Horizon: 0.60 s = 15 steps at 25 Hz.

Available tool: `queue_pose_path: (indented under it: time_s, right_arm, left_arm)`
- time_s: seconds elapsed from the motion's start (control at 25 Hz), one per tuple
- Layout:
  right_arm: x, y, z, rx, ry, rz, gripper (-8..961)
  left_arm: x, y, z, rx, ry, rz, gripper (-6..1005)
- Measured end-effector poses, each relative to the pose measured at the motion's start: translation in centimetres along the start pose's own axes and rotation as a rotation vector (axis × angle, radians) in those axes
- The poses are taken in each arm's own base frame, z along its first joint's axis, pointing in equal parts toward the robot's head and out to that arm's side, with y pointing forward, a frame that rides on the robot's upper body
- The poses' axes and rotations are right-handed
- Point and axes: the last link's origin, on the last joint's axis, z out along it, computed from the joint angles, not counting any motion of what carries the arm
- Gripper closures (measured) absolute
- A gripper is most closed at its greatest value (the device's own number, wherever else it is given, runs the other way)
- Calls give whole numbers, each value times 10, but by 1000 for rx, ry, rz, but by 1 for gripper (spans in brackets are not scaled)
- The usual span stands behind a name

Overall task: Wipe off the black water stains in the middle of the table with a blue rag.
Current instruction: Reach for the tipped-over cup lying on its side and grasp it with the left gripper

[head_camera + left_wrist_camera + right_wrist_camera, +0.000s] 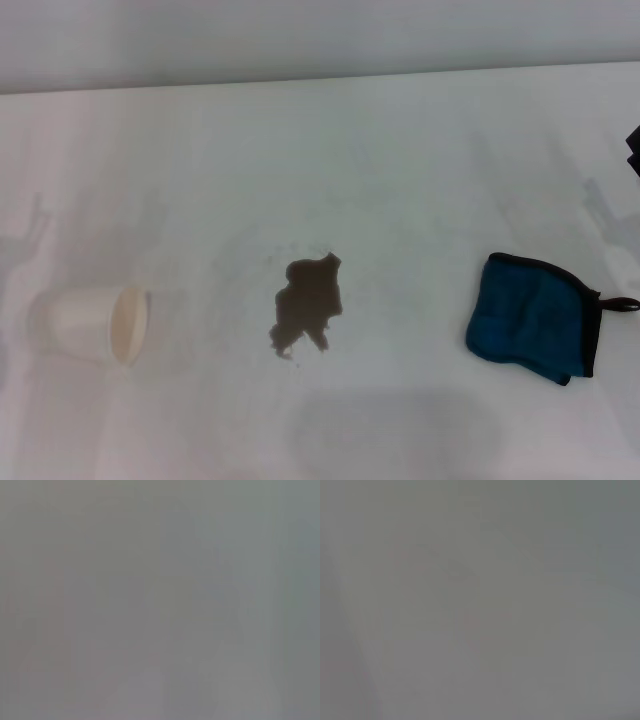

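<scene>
Three items sit on the white surface (400, 150) in my head view. Black water stains (308, 303), a jagged dark blotch, serve as my landmark mid-surface. Blue rag (530, 316) lies folded flat well to the right of the blotch, its black loop pointing away from it. White paper cup (92, 323) lies tipped on its side well to the left, mouth toward the blotch. Neither claw shows; only a dark part at the right edge, so I cannot tell either claw's state.
</scene>
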Motion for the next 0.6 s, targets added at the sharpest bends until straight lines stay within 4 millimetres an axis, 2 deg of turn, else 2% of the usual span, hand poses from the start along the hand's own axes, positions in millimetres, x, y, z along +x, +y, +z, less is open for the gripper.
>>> queue_pose_path:
  time_s: [0.6]
  right_arm:
    - [0, -2, 1, 6, 2, -1, 114]
  left_arm:
    - [0, 0, -4, 5, 6, 3, 111]
